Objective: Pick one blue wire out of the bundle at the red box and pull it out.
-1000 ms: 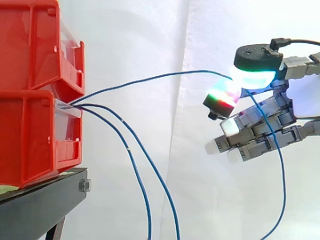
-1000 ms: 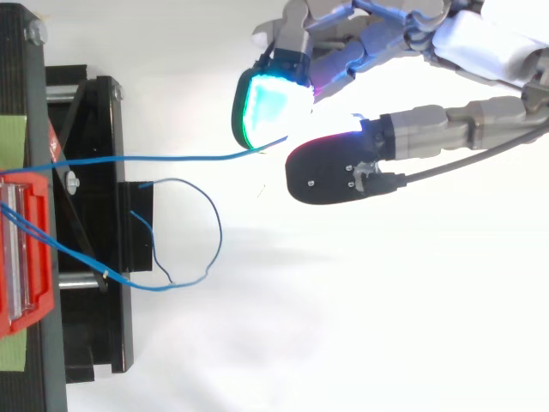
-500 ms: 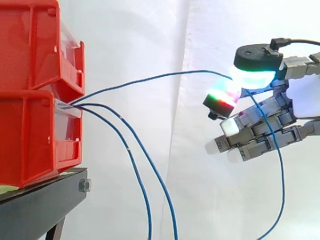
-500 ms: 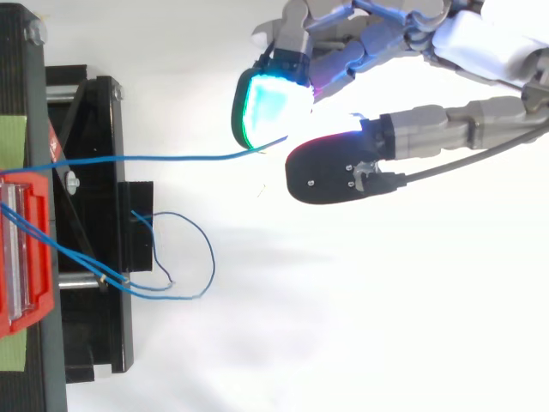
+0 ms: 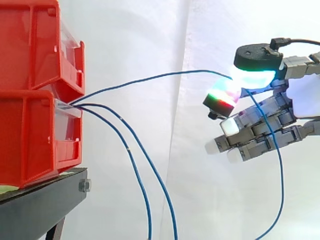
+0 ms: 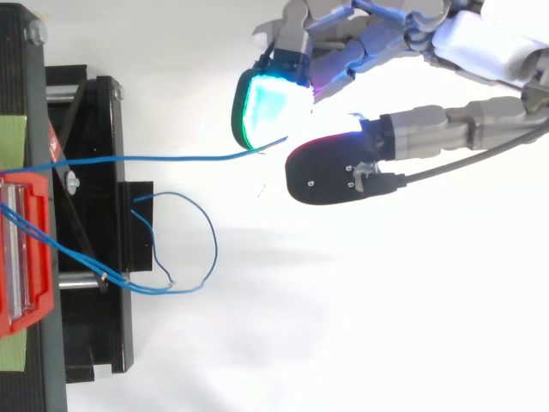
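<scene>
1. The hand (image 5: 270, 125) is to the right of the bins, well apart from them, with its fingers pointing to the left.
2. It is closed on one blue wire (image 5: 150, 78). The wire is pinched between two glowing pads (image 5: 255, 75), one cyan-green above and one red-green just below it.
3. The rest of the fingers are half bent under the pinch and they hold nothing.
4. From the top view the hand (image 6: 429, 130) is at the upper right. The wire (image 6: 171, 158) goes there almost straight from the bin to the pinch.
5. The wire comes out from the front of the lower bin (image 5: 30, 135), rises in a soft arc to the pads, and after the pinch its free part hangs down in front of the fingers to the bottom edge.
6. The other wires (image 5: 135, 160) – two blue ones – leave the same opening and fall down and to the right; the hand does not touch them.
7. In the top view these wires (image 6: 210, 249) make a loop beside the stand (image 6: 94, 129).
8. The upper bin (image 5: 35, 45) sits on the lower one – both are on the black stand (image 5: 45, 200), in front of a white curtain (image 5: 140, 40).
</scene>
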You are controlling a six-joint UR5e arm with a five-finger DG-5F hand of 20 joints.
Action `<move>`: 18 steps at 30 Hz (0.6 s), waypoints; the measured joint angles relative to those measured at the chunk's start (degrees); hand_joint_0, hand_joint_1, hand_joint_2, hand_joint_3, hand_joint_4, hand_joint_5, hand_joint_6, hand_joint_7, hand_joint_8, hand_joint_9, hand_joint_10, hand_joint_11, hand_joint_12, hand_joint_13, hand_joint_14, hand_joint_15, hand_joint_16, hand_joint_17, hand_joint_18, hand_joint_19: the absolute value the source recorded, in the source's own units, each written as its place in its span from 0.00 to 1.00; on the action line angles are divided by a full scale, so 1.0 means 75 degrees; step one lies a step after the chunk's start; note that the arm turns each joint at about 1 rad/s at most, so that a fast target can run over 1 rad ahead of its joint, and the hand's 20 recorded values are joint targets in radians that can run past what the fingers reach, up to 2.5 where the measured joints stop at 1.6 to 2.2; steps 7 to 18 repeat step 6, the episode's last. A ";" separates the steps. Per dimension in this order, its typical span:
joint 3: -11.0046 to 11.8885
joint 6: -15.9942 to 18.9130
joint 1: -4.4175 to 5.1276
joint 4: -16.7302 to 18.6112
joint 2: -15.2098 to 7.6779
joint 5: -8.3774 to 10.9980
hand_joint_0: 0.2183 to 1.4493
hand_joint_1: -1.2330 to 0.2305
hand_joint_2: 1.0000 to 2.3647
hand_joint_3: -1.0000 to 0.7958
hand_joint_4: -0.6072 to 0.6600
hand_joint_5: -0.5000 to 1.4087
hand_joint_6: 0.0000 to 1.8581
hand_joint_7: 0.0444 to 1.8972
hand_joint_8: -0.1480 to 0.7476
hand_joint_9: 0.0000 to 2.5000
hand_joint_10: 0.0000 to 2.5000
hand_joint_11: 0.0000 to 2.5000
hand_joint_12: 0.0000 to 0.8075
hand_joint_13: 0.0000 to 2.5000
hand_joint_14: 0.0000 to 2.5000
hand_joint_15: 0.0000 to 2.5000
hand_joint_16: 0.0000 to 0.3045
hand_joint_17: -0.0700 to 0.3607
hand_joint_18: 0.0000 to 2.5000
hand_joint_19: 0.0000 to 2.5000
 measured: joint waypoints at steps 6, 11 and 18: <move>-0.0004 0.0000 -0.0002 0.0001 -0.0001 0.0000 0.30 0.25 0.00 0.56 0.53 0.22 0.45 0.58 0.50 0.34 0.01 0.18 0.55 0.11 0.00 0.07 0.25 0.56 0.10 0.12; -0.0004 0.0000 -0.0002 0.0001 -0.0001 0.0000 0.30 0.25 0.00 0.56 0.53 0.22 0.45 0.58 0.50 0.34 0.01 0.18 0.55 0.11 0.00 0.07 0.25 0.56 0.10 0.12; -0.0004 0.0000 -0.0002 0.0001 -0.0001 0.0000 0.30 0.25 0.00 0.56 0.53 0.22 0.45 0.58 0.50 0.34 0.01 0.18 0.55 0.11 0.00 0.07 0.25 0.56 0.10 0.12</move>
